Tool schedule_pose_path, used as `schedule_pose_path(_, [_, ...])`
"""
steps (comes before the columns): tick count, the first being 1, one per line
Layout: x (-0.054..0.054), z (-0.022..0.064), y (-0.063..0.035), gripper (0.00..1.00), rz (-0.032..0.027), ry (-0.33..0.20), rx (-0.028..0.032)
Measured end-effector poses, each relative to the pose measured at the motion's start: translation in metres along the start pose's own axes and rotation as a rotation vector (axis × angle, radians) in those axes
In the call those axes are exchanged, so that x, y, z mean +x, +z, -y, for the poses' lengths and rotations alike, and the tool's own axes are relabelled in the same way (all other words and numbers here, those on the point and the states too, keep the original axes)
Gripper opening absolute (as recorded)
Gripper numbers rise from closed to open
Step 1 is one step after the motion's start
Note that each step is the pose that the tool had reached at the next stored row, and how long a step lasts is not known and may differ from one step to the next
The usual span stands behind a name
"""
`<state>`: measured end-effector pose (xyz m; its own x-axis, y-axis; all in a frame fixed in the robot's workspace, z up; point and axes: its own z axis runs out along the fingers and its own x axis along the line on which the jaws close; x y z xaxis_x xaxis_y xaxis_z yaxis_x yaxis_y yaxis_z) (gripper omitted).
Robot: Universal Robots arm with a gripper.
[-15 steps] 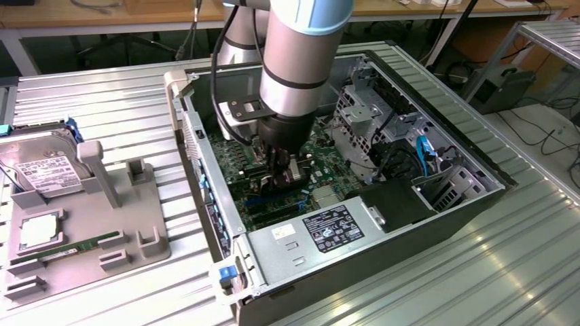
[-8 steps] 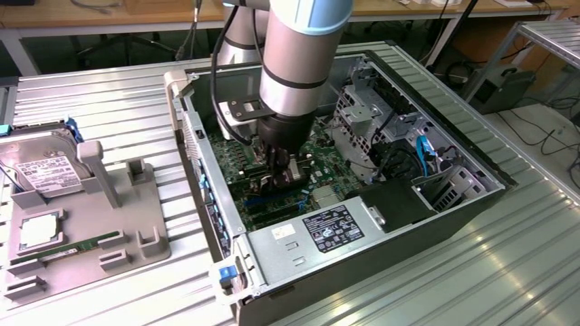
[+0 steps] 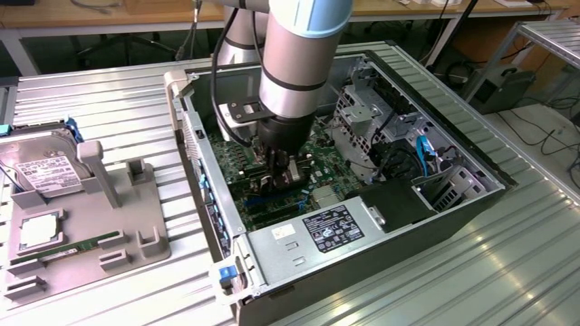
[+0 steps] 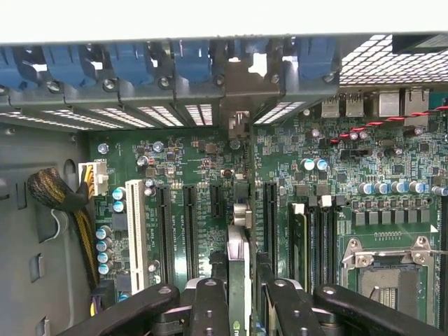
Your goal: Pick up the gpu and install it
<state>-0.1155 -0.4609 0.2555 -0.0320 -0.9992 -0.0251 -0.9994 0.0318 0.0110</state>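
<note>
While the arm reaches down into the open computer case (image 3: 471,193), the gripper (image 3: 279,180) sits low over the green motherboard (image 3: 238,178), between the rear wall and the drive cage. In the wrist view the gripper (image 4: 239,302) is clamped on the gpu (image 4: 238,260): its black fingers (image 4: 210,308) press in from both sides on the thin card, which stands upright and is seen edge-on. The card lies in line with the long black expansion slots (image 4: 190,231), between two of them, with a white slot (image 4: 136,231) further off to one side. Its far end points at the metal rear panel, under the row of blue retaining clips (image 4: 192,64). I cannot tell whether the card's lower edge is seated in a slot. The CPU socket (image 4: 386,280) is well apart from the card. Outside the case, towards the exterior view's left, a grey fixture tray (image 3: 136,252) holds a hard drive (image 3: 41,170) and a green memory stick (image 3: 68,246).
</note>
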Motion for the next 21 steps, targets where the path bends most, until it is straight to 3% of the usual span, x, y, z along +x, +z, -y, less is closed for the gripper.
schedule_pose_path(21, [0.0010, 0.0001, 0.0010, 0.26, -0.0023, 0.002, -0.0031])
